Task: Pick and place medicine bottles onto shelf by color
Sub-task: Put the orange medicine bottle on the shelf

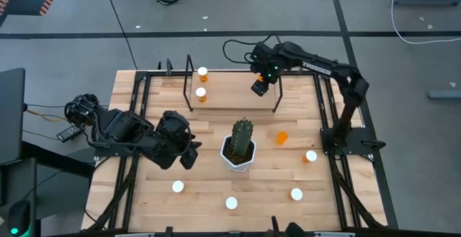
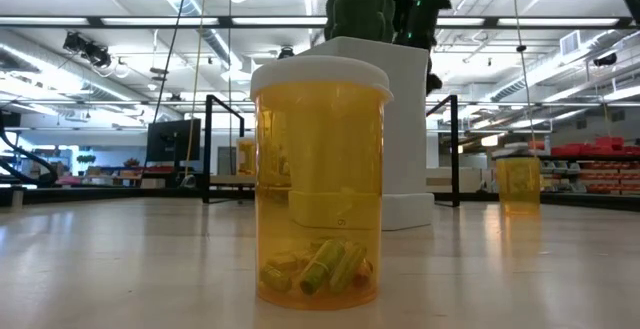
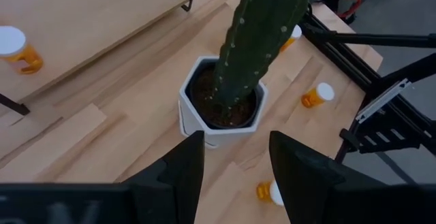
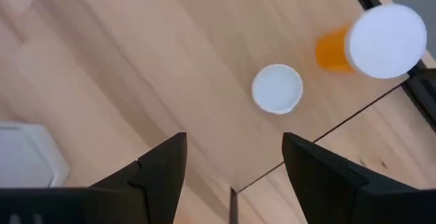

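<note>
On the table (image 1: 144, 201), both pincers gape empty; a near bottle (image 2: 321, 181) hides much of the cactus (image 2: 362, 2) pot.

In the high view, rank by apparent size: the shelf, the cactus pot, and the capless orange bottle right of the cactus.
1. Shelf, largest by far.
2. Cactus pot.
3. Capless orange bottle, smallest.
All sit at similar distance from the overhead camera, so the order is reliable.

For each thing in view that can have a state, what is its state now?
Left gripper: open, empty, beside the cactus.
Right gripper: open, empty, above the shelf.
Two bottles on the shelf: upright, capped.
Bottle right of the cactus: upright.
Front bottle: upright, capped, pills inside.
</note>
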Robot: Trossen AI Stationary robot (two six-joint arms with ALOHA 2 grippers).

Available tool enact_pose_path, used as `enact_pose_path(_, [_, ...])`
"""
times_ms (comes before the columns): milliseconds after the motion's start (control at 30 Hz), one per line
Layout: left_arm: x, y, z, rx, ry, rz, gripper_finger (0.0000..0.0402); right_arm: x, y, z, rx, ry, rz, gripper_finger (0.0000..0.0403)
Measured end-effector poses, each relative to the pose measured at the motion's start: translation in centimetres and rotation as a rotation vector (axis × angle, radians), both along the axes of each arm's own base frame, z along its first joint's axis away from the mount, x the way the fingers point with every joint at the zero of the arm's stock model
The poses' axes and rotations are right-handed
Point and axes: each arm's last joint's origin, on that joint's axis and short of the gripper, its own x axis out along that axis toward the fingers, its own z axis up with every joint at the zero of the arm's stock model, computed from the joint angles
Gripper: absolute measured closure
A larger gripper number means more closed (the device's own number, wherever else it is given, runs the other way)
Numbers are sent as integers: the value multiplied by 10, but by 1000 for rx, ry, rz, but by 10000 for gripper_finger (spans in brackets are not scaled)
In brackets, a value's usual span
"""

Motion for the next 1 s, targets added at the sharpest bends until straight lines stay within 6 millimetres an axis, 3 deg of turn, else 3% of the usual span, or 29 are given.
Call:
enact_pose_path(233, [0, 0, 0, -5, -2, 4, 230, 6, -13, -20, 30, 35, 7, 155])
enact_pose_path(567, [0, 0, 0, -5, -2, 2, 230, 16, -10, -31, -50, 80, 302, 155])
enact_pose_path(800, [-1, -2, 0, -5, -2, -5, 230, 29, 4, -45, -124, 206, 518, 155])
enact_pose_path(1000, [-1, -3, 0, -6, -2, -6, 230, 32, 0, -55, -111, 240, 412, 155])
